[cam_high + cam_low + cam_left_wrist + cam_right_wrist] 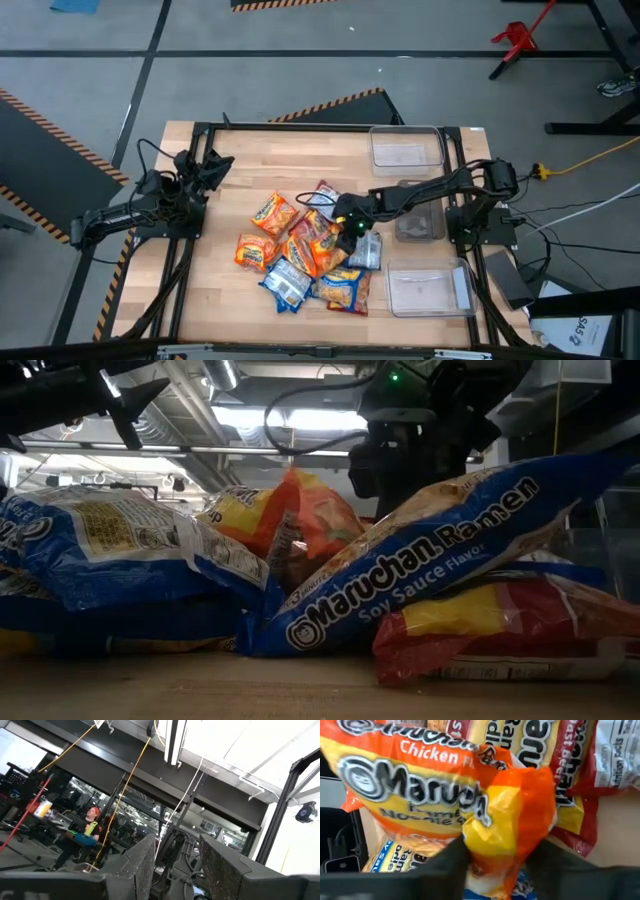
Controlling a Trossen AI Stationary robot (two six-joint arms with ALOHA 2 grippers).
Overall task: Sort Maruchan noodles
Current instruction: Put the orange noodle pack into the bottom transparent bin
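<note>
Right pincer (pixel 495 862) over noodle packet pile (pixel 305 250) at tabletop (pixel 220 290) centre, pinching orange chicken packet (pixel 485 815) corner. Left pincer (pixel 177 862) parked at 9 o'clock edge, fingers spread, holding nothing. Clear bins (pixel 405 148) along 3 o'clock side.

We are reaching our right arm from the right side of the frame in toward the middle of the tabletop, elbow bent and forearm stretched out low and level. Our right gripper (pixel 347 221) is angling downward at the end of that reach, and its two dark fingers (pixel 451 861) are pinching a bunched fold of an orange noodle packet (pixel 520 815) between them. Our left arm is resting folded at the left edge of the tabletop, well apart from the right. Our left gripper (pixel 172 865) is tilting upward toward the ceiling, and its fingers (pixel 142 862) are standing apart with nothing between them.
</note>
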